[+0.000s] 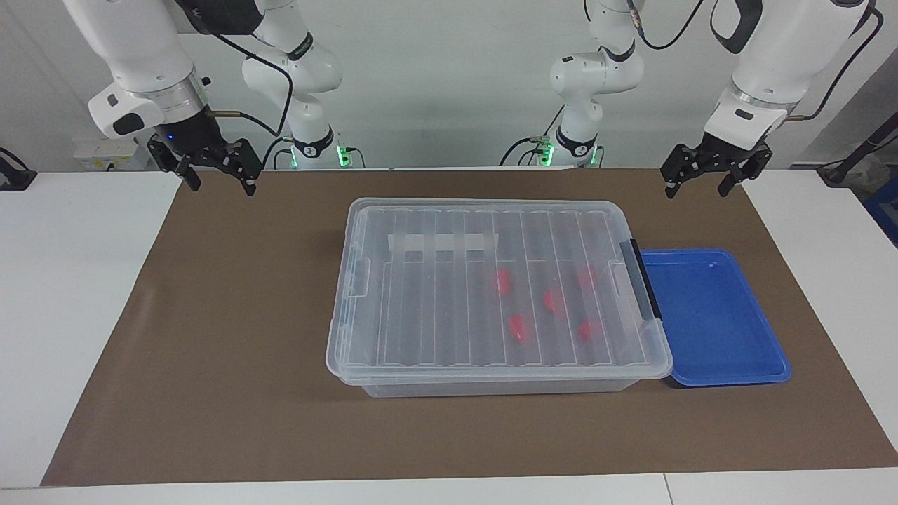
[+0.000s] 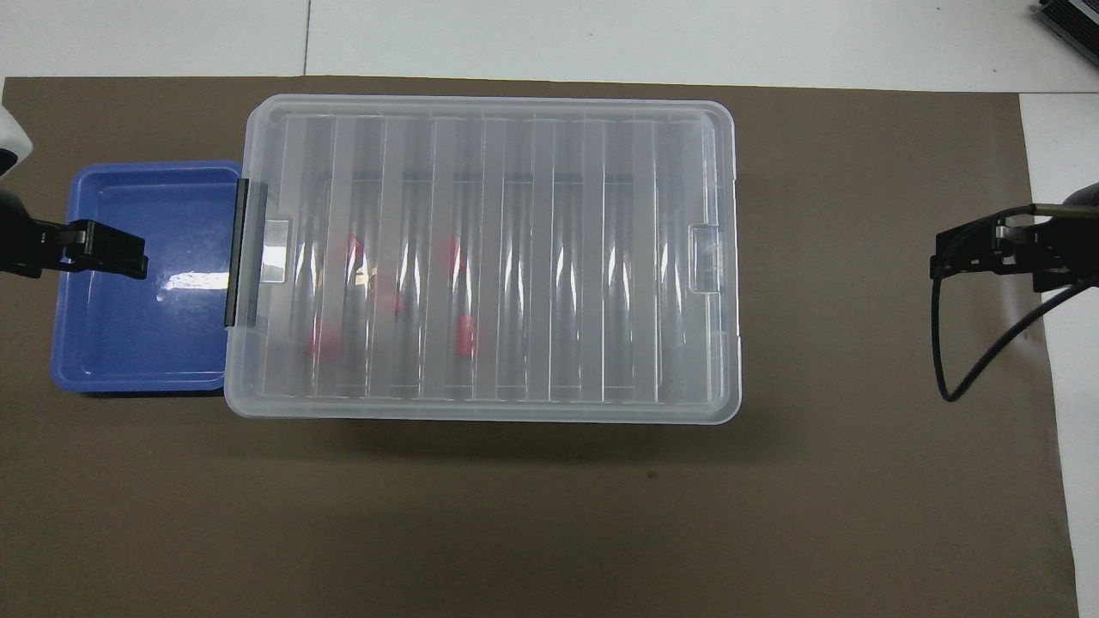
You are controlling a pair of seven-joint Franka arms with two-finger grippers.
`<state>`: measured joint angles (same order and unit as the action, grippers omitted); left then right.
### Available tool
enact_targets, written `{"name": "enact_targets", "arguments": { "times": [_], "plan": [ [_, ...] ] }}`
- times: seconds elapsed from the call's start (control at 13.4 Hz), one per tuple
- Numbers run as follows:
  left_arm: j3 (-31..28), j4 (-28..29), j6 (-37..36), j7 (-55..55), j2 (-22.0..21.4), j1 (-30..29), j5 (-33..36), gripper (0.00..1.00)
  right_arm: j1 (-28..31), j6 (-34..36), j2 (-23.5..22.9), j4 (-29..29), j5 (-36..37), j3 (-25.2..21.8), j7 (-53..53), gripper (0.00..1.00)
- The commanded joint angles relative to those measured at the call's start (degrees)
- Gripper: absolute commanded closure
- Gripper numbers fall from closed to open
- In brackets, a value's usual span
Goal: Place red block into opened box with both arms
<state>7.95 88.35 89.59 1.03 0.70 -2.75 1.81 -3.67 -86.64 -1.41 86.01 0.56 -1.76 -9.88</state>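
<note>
- Facing view shows the box (image 1: 491, 294) at the middle of the brown mat (image 1: 210, 351), its ribbed lid on, its long axis running from one arm's end of the mat to the other.
- The black bar handle (image 1: 643, 279) is at the end toward the left arm, touching or overlapping the blue tray (image 1: 722, 330) beside it.
- Five red blocks show through the lid, all in the half of the box toward the left arm; the red block (image 1: 517, 328) nearest the mat's edge away from the robots is one of them. None lies in the tray or on the mat.
- The left gripper (image 1: 704, 181) hangs in the air near the middle of the mat's short end, above the tray's end of the table. Its fingers are spread wide and it holds nothing.
- The right gripper (image 1: 219, 177) hangs near the middle of the other short end, well apart from the box, also spread wide and empty.
- My judgement: the left arm is the nearer to the handle end and the blocks, and with the blocks inside under a closed lid, the placing looks done.
</note>
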Motion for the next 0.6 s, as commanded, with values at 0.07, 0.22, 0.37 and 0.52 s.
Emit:
{"name": "enact_targets", "arguments": {
  "times": [0.07,0.22,0.37,0.52],
  "plan": [
    [-0.22,1.83,0.85,0.2,-1.5,0.02,-1.11,0.0,-0.11,0.95,-0.27,-0.58,0.5,0.44,-0.58,0.0],
    [-0.13,1.83,0.58,0.11,-1.5,-0.06,-1.11,0.0,-0.02,0.95,-0.26,-0.49,0.5,0.44,-0.49,0.0],
    [-0.22,1.83,0.59,0.2,-1.5,-0.06,-1.11,0.0,-0.11,0.95,-0.26,-0.49,0.41,0.53,-0.58,0.0],
    [-0.22,1.83,0.32,0.38,-1.5,-0.59,-1.11,0.0,-0.02,0.86,-0.26,-0.49,0.23,0.53,-0.49,0.0]
  ]
}}
